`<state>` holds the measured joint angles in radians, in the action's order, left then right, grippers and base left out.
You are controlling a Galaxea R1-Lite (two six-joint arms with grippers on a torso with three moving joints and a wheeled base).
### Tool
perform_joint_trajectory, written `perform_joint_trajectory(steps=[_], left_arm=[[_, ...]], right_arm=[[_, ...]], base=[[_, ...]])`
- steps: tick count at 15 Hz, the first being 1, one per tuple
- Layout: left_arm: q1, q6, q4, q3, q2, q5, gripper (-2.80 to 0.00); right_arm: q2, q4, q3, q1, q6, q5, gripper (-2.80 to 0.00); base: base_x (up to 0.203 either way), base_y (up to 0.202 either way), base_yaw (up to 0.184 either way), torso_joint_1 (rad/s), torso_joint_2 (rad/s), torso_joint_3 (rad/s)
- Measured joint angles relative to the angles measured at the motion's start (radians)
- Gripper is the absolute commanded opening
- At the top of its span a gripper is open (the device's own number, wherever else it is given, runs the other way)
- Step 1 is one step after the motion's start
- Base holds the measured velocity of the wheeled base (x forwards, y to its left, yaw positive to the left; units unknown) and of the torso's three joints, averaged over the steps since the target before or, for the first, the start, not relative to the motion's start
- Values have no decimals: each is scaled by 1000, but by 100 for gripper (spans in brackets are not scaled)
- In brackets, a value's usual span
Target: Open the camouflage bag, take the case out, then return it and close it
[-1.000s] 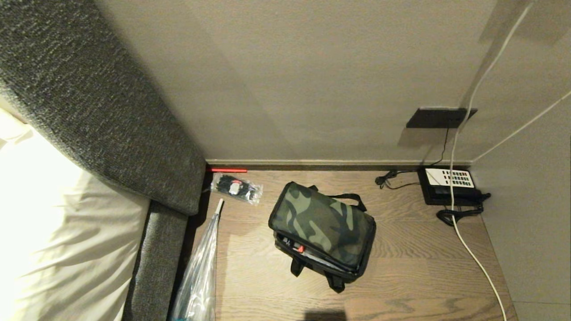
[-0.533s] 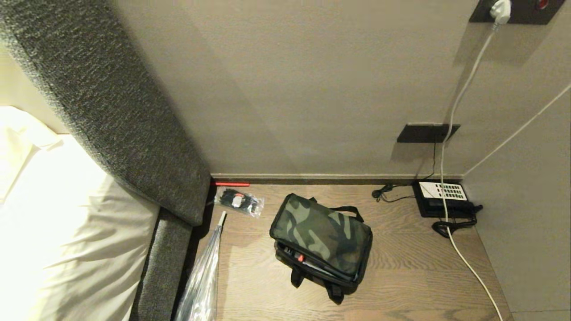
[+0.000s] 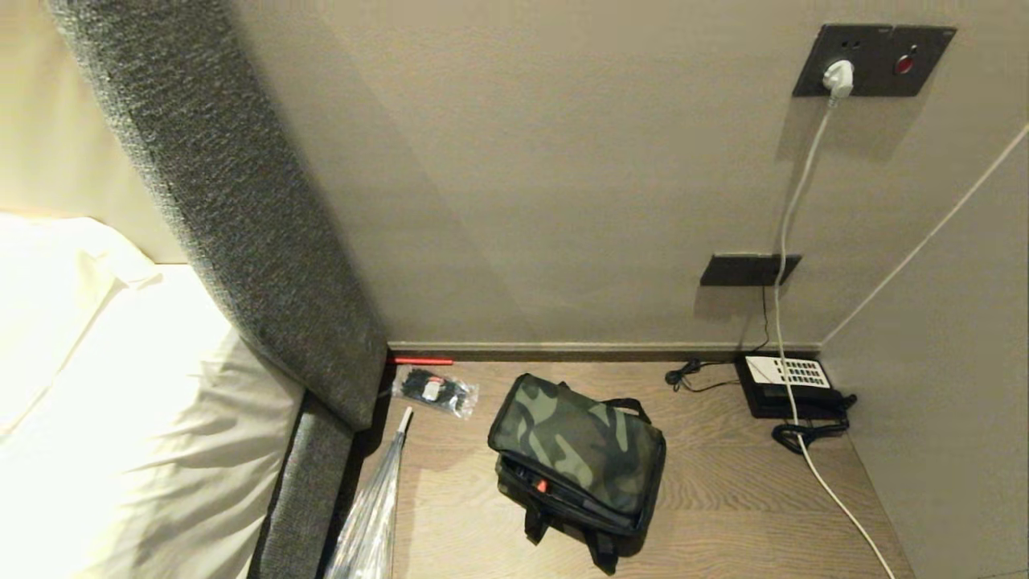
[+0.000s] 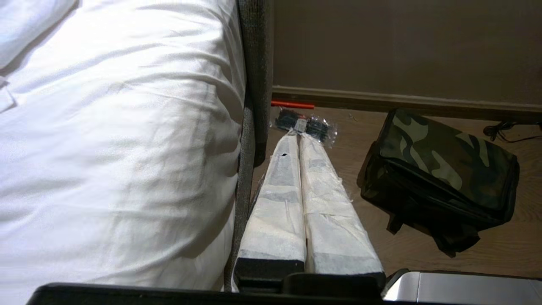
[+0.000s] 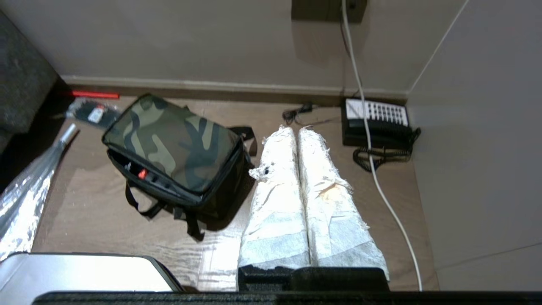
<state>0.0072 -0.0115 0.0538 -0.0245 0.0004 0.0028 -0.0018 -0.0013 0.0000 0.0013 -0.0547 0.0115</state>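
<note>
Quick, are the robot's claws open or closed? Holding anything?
Left claw: closed, holding nothing, beside the bed.
Right claw: closed, holding nothing, beside the camouflage bag.

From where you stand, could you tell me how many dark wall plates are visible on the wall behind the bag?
2. The upper plate sits high on the wall, with a white plug in it. The lower plate is just above the phone. Others may lie beyond the view.

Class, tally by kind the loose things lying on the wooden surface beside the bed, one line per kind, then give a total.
Camouflage bag: 1
Clear packet of black ties: 1
Black phone with white keypad: 1
Clear plastic-wrapped item: 1
Red stick by the wall: 1
Total: 5
</note>
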Motion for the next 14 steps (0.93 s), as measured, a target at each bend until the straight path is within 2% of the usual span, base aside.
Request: perform_joint_trajectory(steps=[14], left_arm=[[0,-1,-1,0,0,0,-280]], right_arm=[[0,0,0,0,0,0,-280]], base=[[0,0,0,3,2,205]])
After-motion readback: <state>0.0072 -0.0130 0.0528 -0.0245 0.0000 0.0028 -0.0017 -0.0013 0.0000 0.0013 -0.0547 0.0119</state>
